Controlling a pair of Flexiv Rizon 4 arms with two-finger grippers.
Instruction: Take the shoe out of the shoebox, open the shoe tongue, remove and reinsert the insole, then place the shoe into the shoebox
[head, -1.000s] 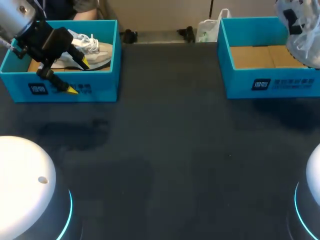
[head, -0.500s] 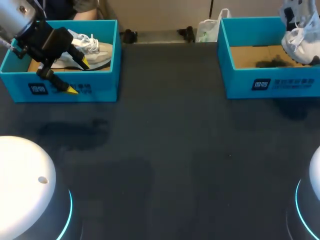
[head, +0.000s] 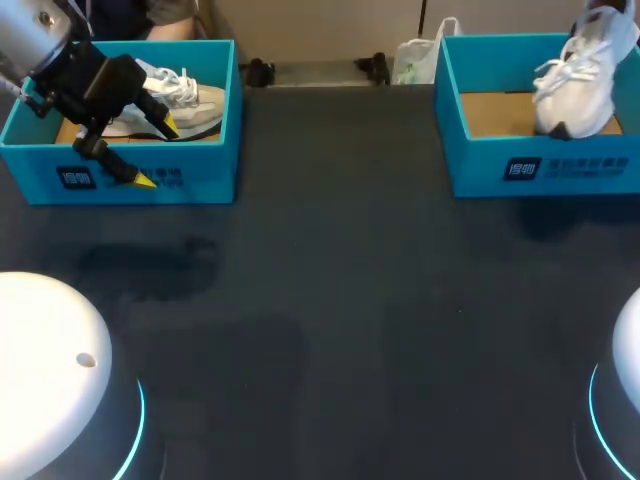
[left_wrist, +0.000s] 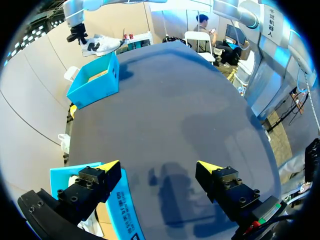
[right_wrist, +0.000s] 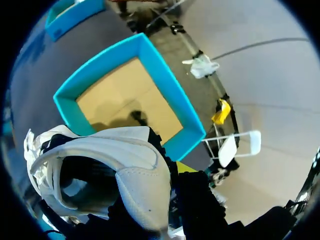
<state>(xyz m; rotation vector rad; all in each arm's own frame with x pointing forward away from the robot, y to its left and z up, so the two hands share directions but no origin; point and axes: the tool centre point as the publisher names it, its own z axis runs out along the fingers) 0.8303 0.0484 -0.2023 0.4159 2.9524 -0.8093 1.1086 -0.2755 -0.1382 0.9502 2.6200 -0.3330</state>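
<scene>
Shoe (head: 575, 75) hangs in the right gripper (left_wrist: 80, 40), heel end at the fingers, toe and laces pointing away and down. In the right wrist view the white heel and open collar sit hard against the gripper. One yellow fingertip (right_wrist: 184, 167) shows just beside the heel; the other is hidden behind the shoe. The fingers are clamped on the heel end and hold the shoe off every surface.

Right box (head: 560, 165) lies straight under the shoe, open, with a bare brown floor. The left wrist view shows the shoe above the box rim, apart from it. In the head view the toe overlaps the box's right half, and contact cannot be told from there.

Left gripper (left_wrist: 159, 167) has its fingers spread wide with nothing between them. One tip is over the left box (head: 200, 180), near its front wall; the other is over the dark table (head: 330, 300), just outside that wall. Touching or hovering: cannot tell.

Second shoe (head: 185, 100), white, lies inside the left box toward the back, close behind the inner tip. The two boxes sit well apart at the far corners of the table.
</scene>
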